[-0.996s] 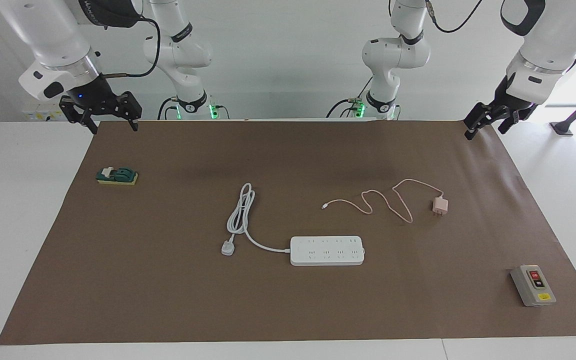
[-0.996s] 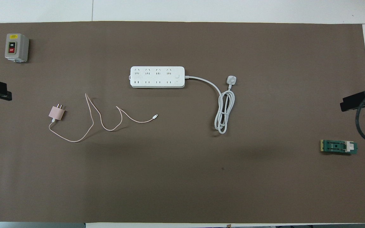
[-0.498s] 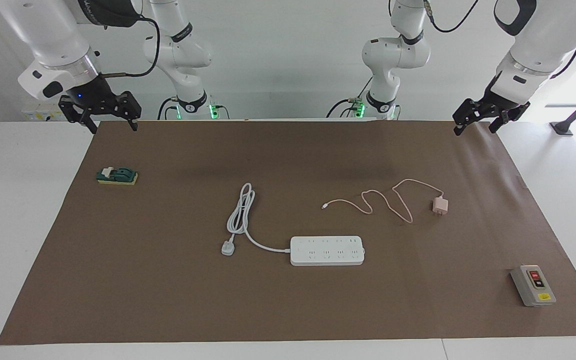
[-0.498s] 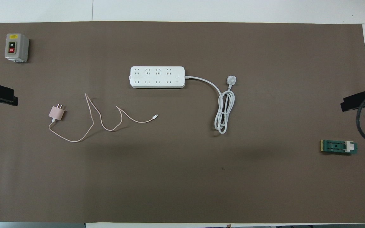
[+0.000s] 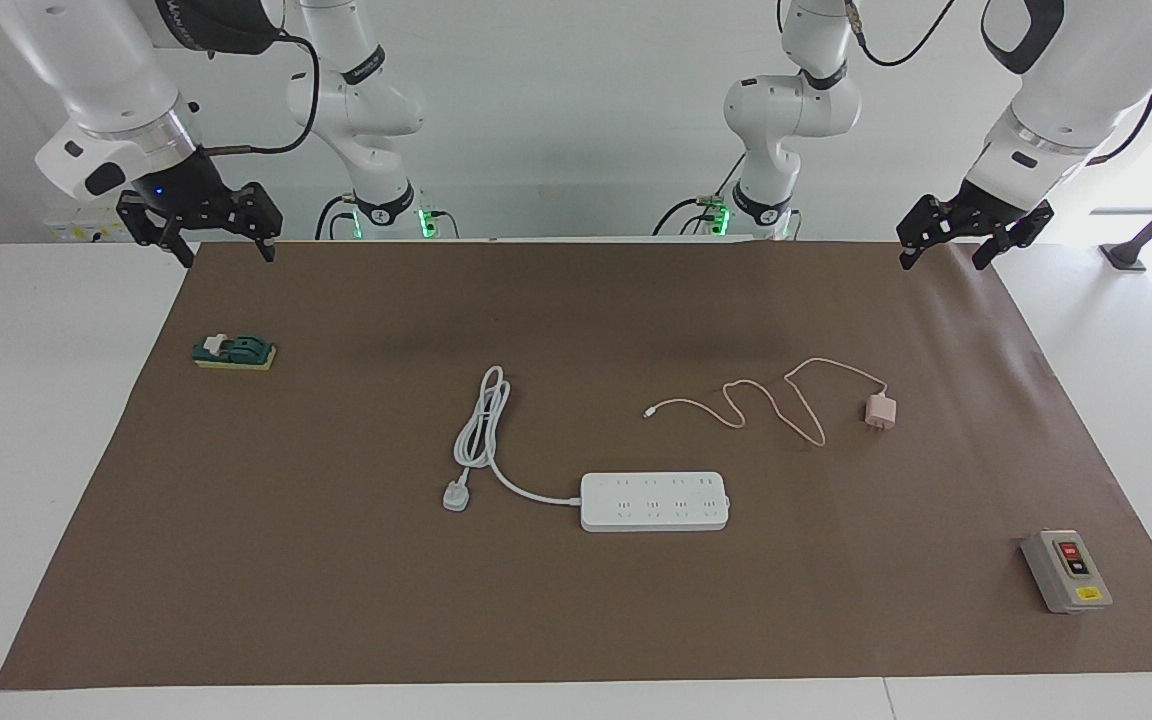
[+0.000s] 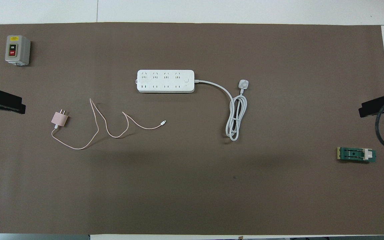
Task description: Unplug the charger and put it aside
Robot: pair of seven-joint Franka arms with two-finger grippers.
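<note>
Facing view. The left gripper [image 5: 941,258] hangs in the air over the middle of the brown mat's [image 5: 576,620] short edge, at the left arm's end of the table; its jaws stand wide and hold nothing. The charger [image 5: 880,411] lies on the mat well apart from that gripper, unplugged, its pink cable [image 5: 766,398] trailing in loops toward the table's middle. The white power strip [image 5: 654,501] lies farther from the robots than the charger, apart from it. The right gripper [image 5: 226,253], jaws wide and empty, waits over the middle of the mat's short edge at the right arm's end, near a green block [image 5: 234,352].

Overhead view. The left gripper [image 6: 7,104] shows only as dark tips at the frame's edge, between the grey switch box [image 6: 17,50] and the charger [image 6: 59,119]. The right gripper [image 6: 375,108] shows likewise, just beside the green block [image 6: 356,155].
</note>
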